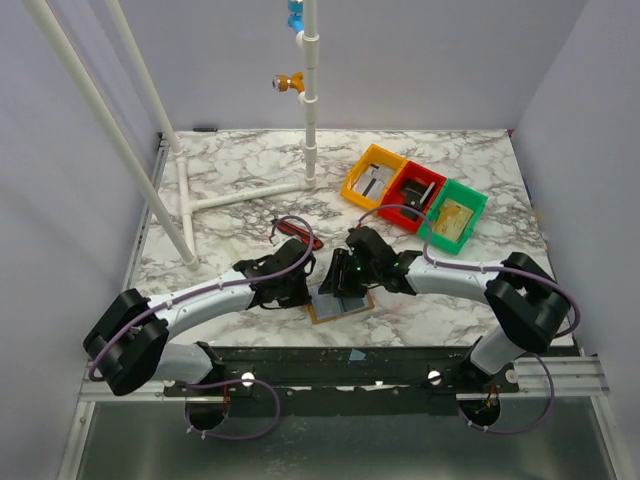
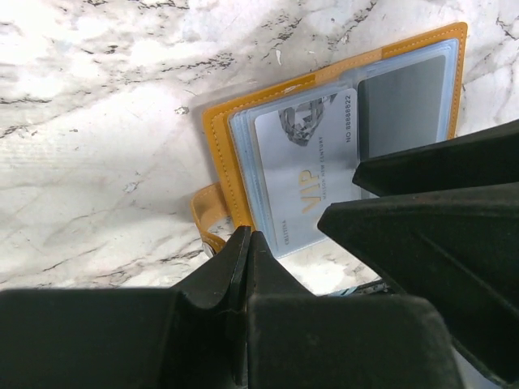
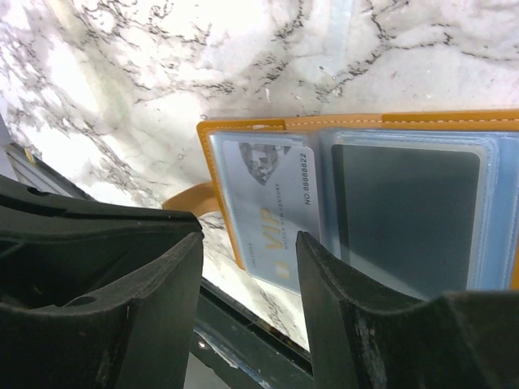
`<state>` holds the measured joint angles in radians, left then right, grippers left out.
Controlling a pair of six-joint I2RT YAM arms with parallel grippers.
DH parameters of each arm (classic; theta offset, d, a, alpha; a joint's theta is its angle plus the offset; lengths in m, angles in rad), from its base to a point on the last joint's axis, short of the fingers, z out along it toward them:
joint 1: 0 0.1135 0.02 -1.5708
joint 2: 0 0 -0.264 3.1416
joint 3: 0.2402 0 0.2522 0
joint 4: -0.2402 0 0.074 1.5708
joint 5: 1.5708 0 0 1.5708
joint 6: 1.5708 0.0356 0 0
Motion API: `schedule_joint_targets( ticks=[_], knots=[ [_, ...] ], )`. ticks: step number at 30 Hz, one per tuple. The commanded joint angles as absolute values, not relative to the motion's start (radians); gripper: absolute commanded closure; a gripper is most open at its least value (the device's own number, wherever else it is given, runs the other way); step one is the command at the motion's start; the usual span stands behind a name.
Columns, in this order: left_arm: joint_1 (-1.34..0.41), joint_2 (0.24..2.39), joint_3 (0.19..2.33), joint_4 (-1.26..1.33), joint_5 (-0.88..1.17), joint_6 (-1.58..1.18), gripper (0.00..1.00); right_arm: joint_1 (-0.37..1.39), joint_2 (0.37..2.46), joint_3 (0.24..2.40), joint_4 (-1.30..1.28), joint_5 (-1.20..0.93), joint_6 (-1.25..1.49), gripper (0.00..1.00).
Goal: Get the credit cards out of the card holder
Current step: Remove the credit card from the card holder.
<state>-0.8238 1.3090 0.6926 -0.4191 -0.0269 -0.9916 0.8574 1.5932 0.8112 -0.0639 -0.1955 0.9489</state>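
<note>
An open orange card holder (image 1: 340,304) with clear sleeves lies near the table's front edge. It also shows in the left wrist view (image 2: 220,154) and the right wrist view (image 3: 243,126). A pale blue VIP card (image 3: 276,211) sticks partway out of the left sleeve, also seen in the left wrist view (image 2: 304,178). A dark card (image 3: 405,219) sits in the neighbouring sleeve. My right gripper (image 3: 247,243) is open above the VIP card's protruding end, not touching it. My left gripper (image 2: 247,237) is shut and empty, its tips beside the holder's strap (image 2: 203,220).
Orange (image 1: 372,176), red (image 1: 416,193) and green (image 1: 453,215) bins stand at the back right. A white pipe frame (image 1: 245,196) stands at the back left. A black and red tool (image 1: 296,232) lies behind the grippers. The table's front rail (image 3: 243,340) is close below the holder.
</note>
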Motion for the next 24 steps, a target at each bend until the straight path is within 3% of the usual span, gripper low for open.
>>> schedule_joint_targets(
  ticks=[1, 11, 18, 24],
  knots=[
    [-0.821, 1.280, 0.698, -0.452, -0.044, -0.970, 1.00, 0.863, 1.563, 0.858, -0.111, -0.132, 0.939, 0.47],
    [-0.818, 1.371, 0.755, -0.380, -0.002, -0.946, 1.00, 0.855, 1.506, 0.813, -0.169, -0.048, 0.894, 0.50],
    [-0.812, 1.453, 0.768, -0.357, -0.001, -0.944, 1.00, 0.790, 1.502, 0.728, -0.053, -0.190, 0.877, 0.65],
    [-0.811, 1.479, 0.773, -0.345, -0.003, -0.939, 1.00, 0.754, 1.515, 0.681, 0.039, -0.272, 0.881, 0.65]
  ],
)
